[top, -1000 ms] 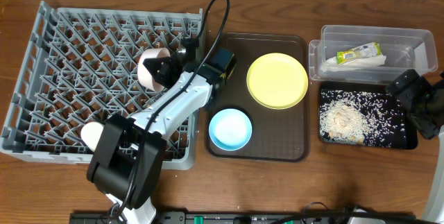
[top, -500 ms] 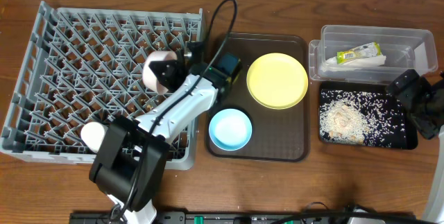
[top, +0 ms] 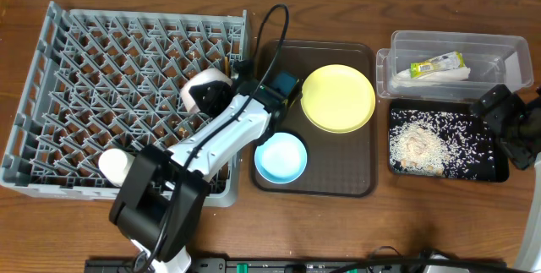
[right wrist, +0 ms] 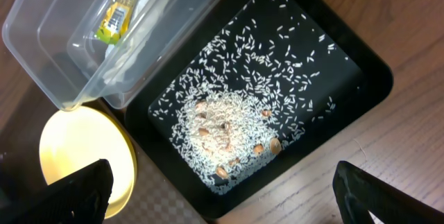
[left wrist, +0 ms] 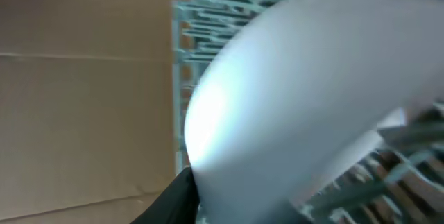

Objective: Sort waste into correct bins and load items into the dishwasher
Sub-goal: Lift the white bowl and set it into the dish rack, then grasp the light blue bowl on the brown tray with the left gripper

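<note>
**Q:** What crowds the white bowl?

**A:** Pegs of the rack on every side. The bowl stands tilted on edge over the rack's right part, toward the far edge of the tabletop. Whether it touches the pegs: cannot tell. The left pincer is clamped on its rim. The cup sits at the middle of the rack's near edge, well apart. The brown tray lies just right of the rack and carries the plate and blue bowl.

**Q:** Right end?

**A:** The tub at the far right corner holds the wrapper and napkin. The black tray lies just beside it on the near side, with rice heaped toward its left. The right pincer is over the tray's right end, fingers wide apart, holding nothing.

**Q:** Wrist views versus overhead?

**A:** Left wrist: the bowl fills the frame, smooth glossy white and blurred, with one dark finger at its lower edge. Right wrist: brownish bits show in the rice heap, unresolved from overhead.
</note>
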Motion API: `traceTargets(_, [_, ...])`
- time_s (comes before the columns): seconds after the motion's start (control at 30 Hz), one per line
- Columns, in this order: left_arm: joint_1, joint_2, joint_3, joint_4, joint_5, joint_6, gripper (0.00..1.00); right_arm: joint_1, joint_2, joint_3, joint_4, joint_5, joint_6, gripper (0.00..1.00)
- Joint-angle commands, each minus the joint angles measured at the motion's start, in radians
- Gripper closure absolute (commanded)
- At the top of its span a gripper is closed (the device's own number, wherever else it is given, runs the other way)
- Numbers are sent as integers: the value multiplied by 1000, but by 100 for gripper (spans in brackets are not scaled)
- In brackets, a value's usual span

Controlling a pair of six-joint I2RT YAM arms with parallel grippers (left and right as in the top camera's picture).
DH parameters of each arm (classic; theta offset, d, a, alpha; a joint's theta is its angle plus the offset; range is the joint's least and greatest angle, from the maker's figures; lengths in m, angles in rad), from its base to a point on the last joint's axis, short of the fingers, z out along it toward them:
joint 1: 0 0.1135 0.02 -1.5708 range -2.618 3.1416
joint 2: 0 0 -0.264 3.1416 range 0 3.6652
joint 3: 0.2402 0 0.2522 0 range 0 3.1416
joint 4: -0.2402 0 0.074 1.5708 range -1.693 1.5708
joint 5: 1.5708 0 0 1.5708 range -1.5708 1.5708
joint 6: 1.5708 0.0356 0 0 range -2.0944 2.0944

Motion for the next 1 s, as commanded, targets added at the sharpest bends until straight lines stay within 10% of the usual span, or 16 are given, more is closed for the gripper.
traceTargets(0.0, [2, 15, -11, -6, 220, -35, 70, -6, -13, 1, -1, -4, -4, 1])
traceTargets(0.53, [2, -240, 16, 0, 630, -139, 33, -6, -13, 1, -1, -4, -4, 1])
traceTargets(0.87, [1, -329, 0, 123, 1015, -138, 44, -6, -13, 1, -1, -4, -4, 1])
traceTargets(0.97, [-3, -303, -25, 122, 1015, -134, 71, -6, -13, 1, -1, -4, -4, 1])
